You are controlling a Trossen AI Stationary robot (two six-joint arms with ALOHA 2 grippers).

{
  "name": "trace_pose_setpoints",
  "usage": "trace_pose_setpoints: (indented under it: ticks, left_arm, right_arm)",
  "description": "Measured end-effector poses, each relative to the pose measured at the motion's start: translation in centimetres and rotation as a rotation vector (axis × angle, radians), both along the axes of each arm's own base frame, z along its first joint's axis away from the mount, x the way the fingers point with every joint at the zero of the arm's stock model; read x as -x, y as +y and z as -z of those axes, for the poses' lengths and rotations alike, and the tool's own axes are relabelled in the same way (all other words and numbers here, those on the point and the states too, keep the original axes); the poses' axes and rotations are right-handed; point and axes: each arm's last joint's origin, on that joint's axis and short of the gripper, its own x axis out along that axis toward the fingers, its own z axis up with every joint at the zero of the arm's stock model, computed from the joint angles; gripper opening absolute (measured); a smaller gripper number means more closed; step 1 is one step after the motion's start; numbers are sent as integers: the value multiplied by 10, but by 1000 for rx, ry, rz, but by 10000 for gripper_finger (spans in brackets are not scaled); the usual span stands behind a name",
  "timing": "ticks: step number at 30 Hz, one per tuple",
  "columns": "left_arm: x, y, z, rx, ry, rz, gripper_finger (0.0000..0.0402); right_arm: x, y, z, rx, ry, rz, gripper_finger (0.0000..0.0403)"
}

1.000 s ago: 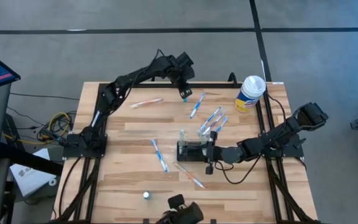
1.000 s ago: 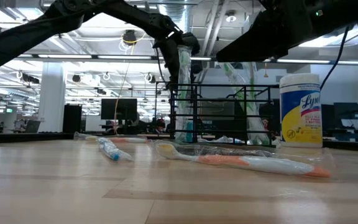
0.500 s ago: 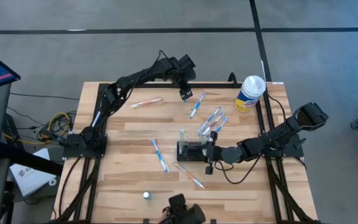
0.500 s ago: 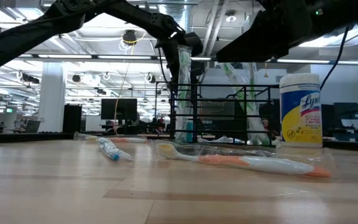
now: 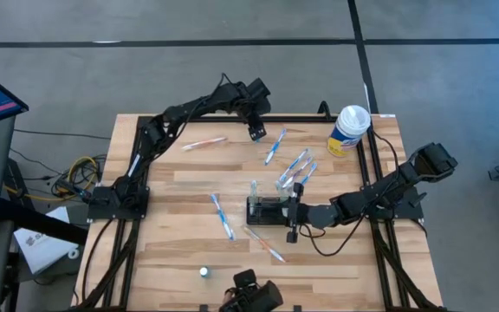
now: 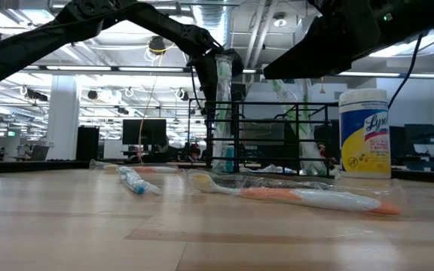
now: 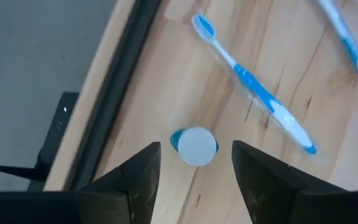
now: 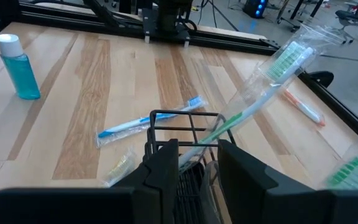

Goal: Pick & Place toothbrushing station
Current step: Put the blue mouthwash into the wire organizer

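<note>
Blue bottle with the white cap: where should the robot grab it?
By its round sides just under the white cap, from straight above: the blue bottle stands upright, and the open left gripper hangs over it, a finger each side.

Looks like a big open-plan office or robotics lab: rows of ceiling lights point(image 6: 44, 68), dark monitors point(image 6: 143, 132) beyond the wooden desk point(image 5: 189, 182), grey concrete floor point(image 5: 145, 69), cables point(image 5: 76, 173) beside it.
</note>
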Motion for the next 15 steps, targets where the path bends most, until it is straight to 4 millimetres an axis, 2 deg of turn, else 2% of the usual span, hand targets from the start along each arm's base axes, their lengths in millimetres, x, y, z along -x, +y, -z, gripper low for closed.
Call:
trace_pose_setpoints:
  ticks: [15]
  left_arm:
    - [-1,1,16,-26,10,24,191]
  right_arm:
    - [0,0,0,1,3,0,103]
